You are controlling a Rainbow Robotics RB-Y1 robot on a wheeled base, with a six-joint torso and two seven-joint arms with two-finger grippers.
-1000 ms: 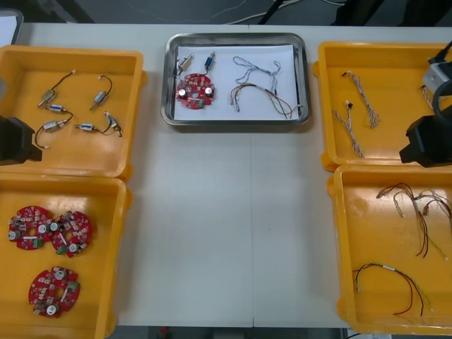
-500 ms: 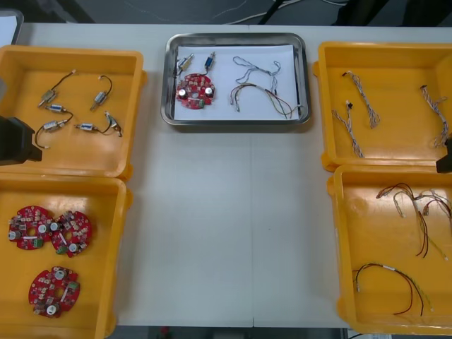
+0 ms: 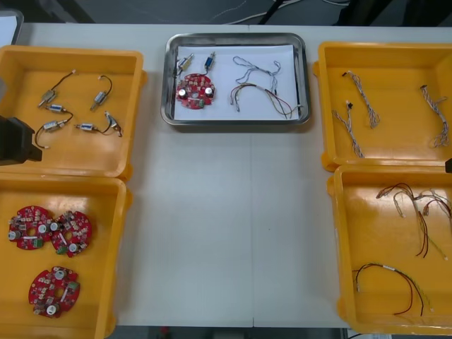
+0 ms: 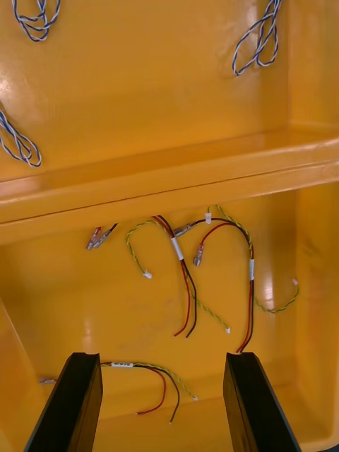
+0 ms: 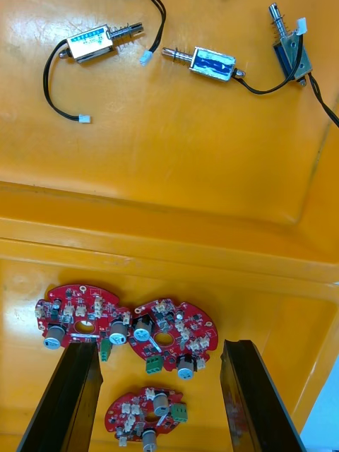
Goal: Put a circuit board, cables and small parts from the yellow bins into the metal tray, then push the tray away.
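black fingers (image 5: 70, 395) of the left gripper (image 5: 161, 347) are standing released above red circuit boards (image 5: 173, 335) in the near left yellow bin (image 3: 120, 247). right gripper (image 4: 162, 357) fingers (image 4: 70, 402) are hanging released over red and yellow cables (image 4: 183, 282) in the near right yellow bin (image 3: 337, 247). farther off, the metal tray (image 3: 236, 121) is holding one circuit board (image 3: 194, 92), cables (image 3: 261, 88) and small metal parts (image 3: 183, 63).

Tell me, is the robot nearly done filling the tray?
Nearly. The metal tray holds a circuit board, two small metal parts and cables, and sits near the table's far edge. Nothing is in hand: the left gripper is open over the left bins, the right gripper open over the cable bin. Maybe only the push remains.
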